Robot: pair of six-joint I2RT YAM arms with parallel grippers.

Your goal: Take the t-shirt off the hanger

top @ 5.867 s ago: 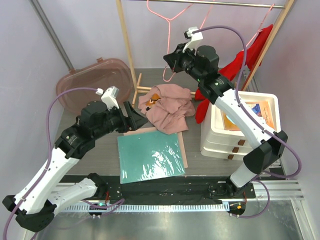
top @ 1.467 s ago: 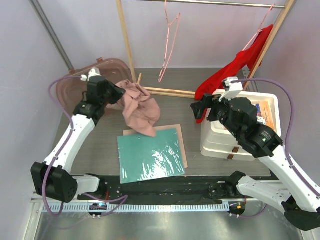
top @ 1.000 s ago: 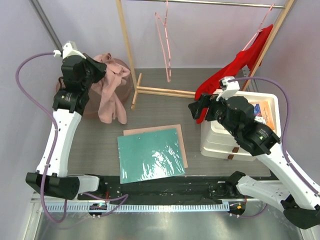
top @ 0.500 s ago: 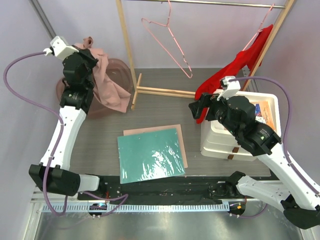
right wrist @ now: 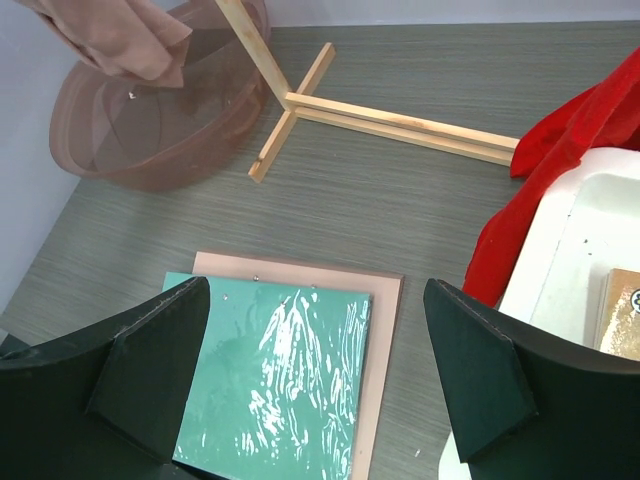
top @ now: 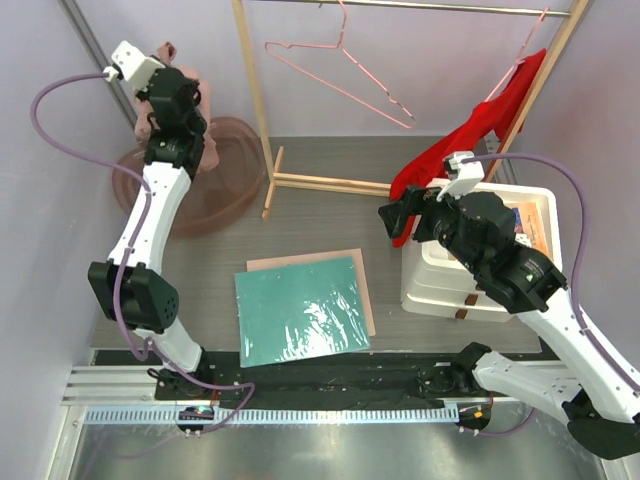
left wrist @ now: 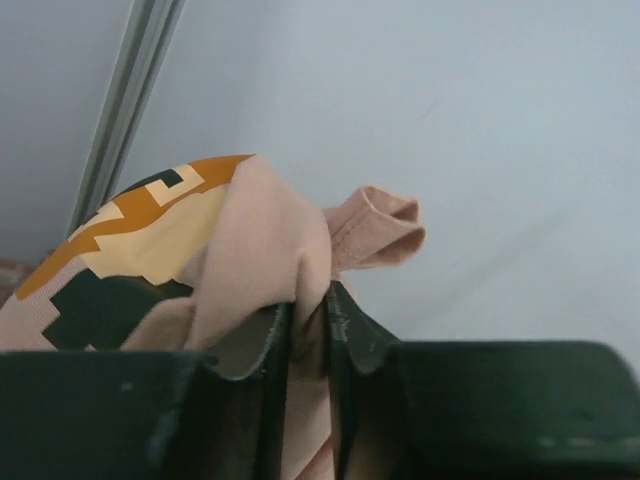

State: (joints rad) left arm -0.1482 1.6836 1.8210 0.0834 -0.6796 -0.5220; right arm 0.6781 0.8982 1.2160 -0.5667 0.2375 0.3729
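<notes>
The pale pink t-shirt [left wrist: 250, 250], with an orange and dark print, is off the hanger and bunched in my left gripper [left wrist: 310, 300], whose jaws are pinched on a fold of it. In the top view that gripper [top: 180, 80] is raised high at the back left, above the pink bin [top: 230, 180]. The cloth [top: 175, 48] shows around it. The t-shirt's lower end [right wrist: 110, 35] hangs over the bin in the right wrist view. The empty pink hanger [top: 340, 65] swings on the rail. My right gripper [right wrist: 316, 288] is open and empty beside the red garment.
A wooden rack post [top: 255, 100] and its foot bar [right wrist: 400, 125] stand between bin and right arm. A red garment [top: 480, 130] hangs at the right over a white drawer box [top: 480, 270]. The green mat [top: 300, 310] lies on a brown board.
My left arm has lifted the t-shirt higher and further back left, above the bin. The empty hanger has swung round to face the camera. The right arm has moved down and away from the hanger, and its gripper has opened.
</notes>
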